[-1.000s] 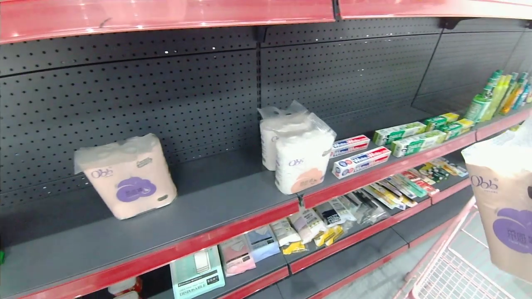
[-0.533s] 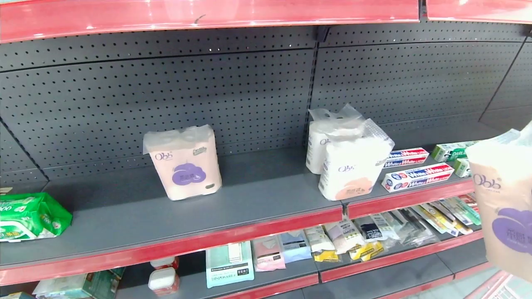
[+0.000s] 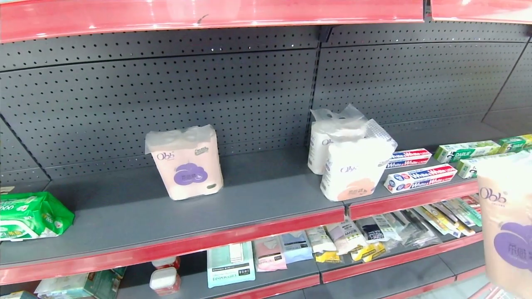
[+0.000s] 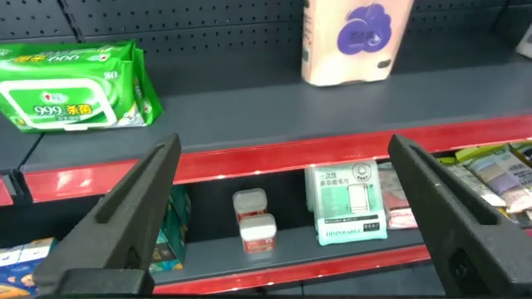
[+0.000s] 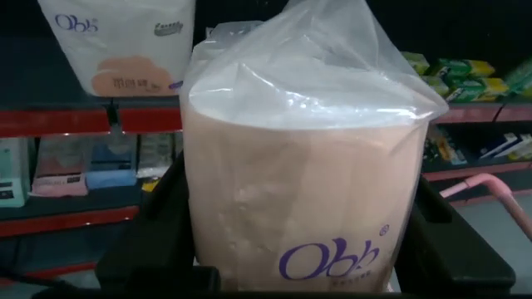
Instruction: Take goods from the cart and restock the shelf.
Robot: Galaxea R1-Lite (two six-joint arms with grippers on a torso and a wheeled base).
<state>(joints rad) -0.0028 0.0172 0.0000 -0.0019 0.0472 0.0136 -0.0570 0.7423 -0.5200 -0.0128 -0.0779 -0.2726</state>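
Shelf [image 3: 257,195] beyond held tissue pack [image 3: 507,224] (purple-labelled)

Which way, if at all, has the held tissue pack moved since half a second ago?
Yes: the held tissue pack has sunk lower at the right edge, uncovering more of the green toothpaste boxes on the shelf behind it.

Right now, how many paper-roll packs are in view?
4. Purple-label pack on the shelf; front white pack to its right; rear white pack behind that; held pack in the right gripper. Others may be hidden.
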